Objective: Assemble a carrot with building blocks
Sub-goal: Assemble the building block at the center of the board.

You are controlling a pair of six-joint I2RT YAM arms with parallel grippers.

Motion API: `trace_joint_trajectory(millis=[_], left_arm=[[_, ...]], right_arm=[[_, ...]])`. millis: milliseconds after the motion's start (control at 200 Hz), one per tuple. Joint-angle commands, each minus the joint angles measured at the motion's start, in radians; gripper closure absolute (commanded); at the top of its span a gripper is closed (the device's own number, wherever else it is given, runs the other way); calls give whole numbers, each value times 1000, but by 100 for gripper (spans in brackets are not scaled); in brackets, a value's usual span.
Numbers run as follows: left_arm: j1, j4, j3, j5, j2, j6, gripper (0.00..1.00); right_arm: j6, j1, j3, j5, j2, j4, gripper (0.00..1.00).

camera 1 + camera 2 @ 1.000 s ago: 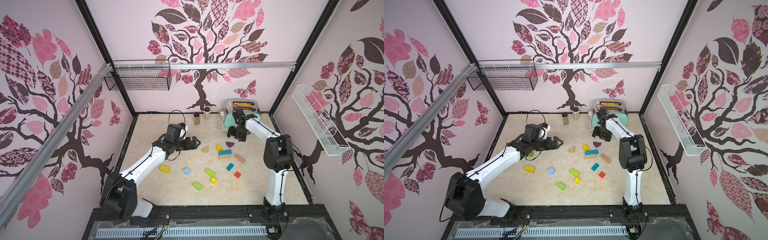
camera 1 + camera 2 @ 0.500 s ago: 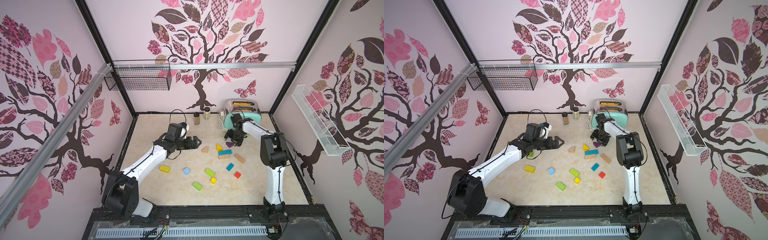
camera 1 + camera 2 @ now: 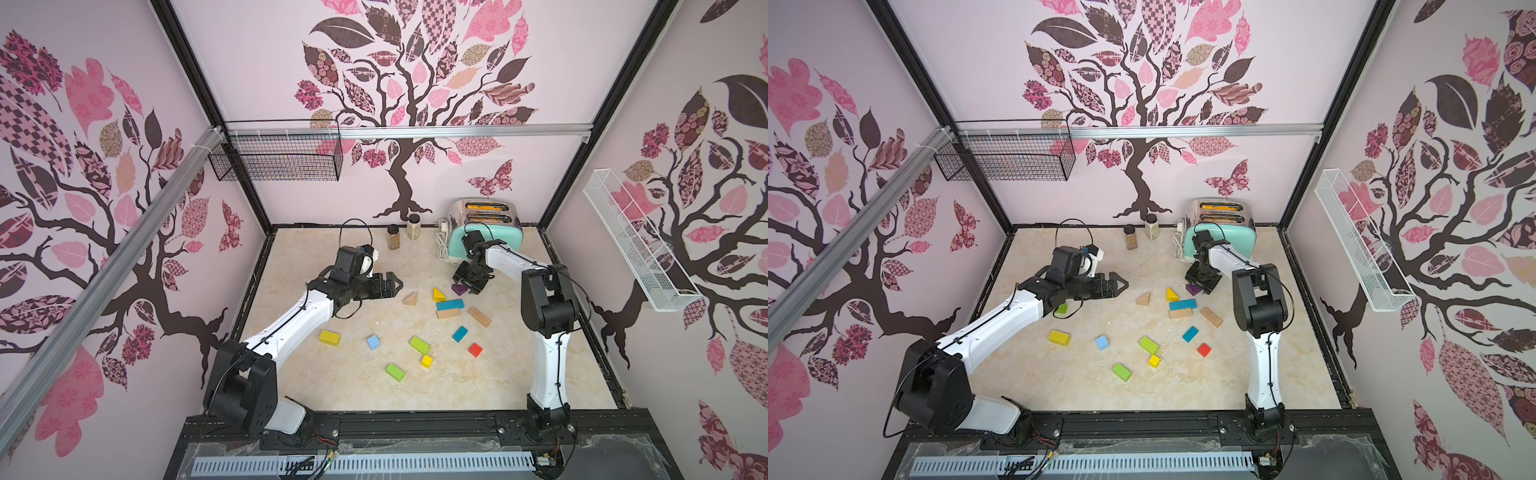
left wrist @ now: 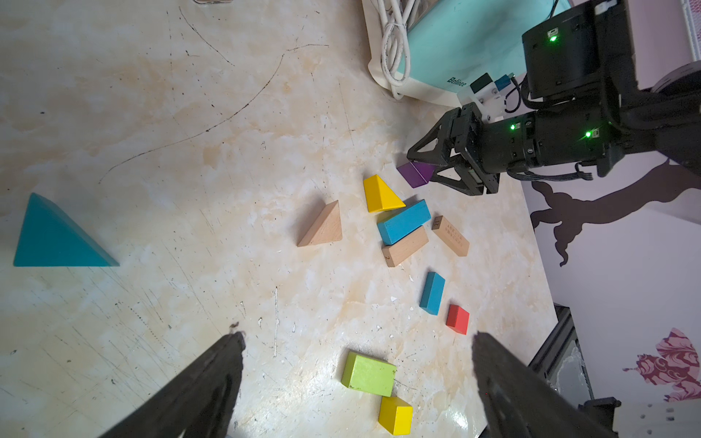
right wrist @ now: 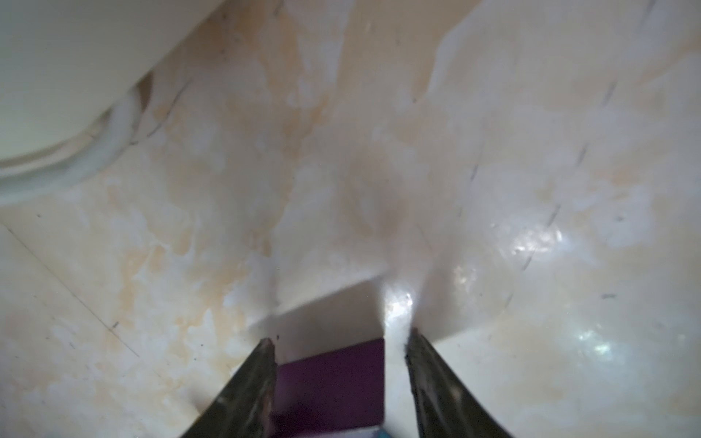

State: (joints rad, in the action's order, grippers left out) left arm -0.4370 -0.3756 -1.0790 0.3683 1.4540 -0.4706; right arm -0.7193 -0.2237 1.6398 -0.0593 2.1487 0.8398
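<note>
While your left claw [image 3: 395, 286] gapes wide, your right claw [image 3: 464, 286] narrowly straddles the purple block [image 4: 415, 175]. Toaster [image 3: 496, 232] at one o'clock holds orange slices [image 3: 484, 205].

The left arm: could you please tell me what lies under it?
A green block shows partly beneath the left arm in a top view; the arm covers the rest of it.

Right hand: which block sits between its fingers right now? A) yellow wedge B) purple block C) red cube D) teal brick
B: the right wrist view shows the purple block between the fingers of the right hand, with a gap on one side.
</note>
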Motion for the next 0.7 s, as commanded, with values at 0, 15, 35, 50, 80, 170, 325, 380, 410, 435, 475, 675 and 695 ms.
trace_joint_trajectory(millis=[0, 15, 35, 50, 80, 170, 325, 380, 410, 435, 475, 675, 695], left_arm=[[4, 10, -30, 1, 15, 15, 2], [4, 10, -29, 1, 15, 15, 2], [4, 9, -29, 1, 15, 16, 2], [4, 11, -29, 1, 16, 15, 2], [4, 10, -30, 0, 17, 15, 2], [4, 14, -30, 2, 21, 14, 2], [4, 16, -30, 4, 24, 13, 2], [5, 17, -29, 4, 24, 11, 2], [4, 17, -26, 4, 25, 11, 2], [4, 19, -25, 4, 26, 9, 2], [5, 21, -23, 4, 26, 8, 2], [4, 22, -21, 4, 28, 5, 2], [5, 21, -21, 4, 28, 3, 2]], right_arm=[[4, 6, -1, -12, 3, -19, 53], [6, 7, -4, -15, 1, -22, 54], [8, 6, -5, -17, 0, -24, 55], [9, 6, -6, -18, 0, -25, 56], [14, 5, -9, -23, 0, -27, 58], [37, 6, -11, -37, 5, -28, 59], [100, 1, -12, -54, 11, -33, 61], [125, -1, -11, -56, 15, -33, 61], [139, -3, -8, -55, 18, -29, 62], [149, -4, -6, -54, 20, -28, 62], [171, -6, -6, -56, 21, -28, 63], [303, -25, 13, -37, 33, -26, 65], [315, -26, 15, -33, 34, -25, 65]])
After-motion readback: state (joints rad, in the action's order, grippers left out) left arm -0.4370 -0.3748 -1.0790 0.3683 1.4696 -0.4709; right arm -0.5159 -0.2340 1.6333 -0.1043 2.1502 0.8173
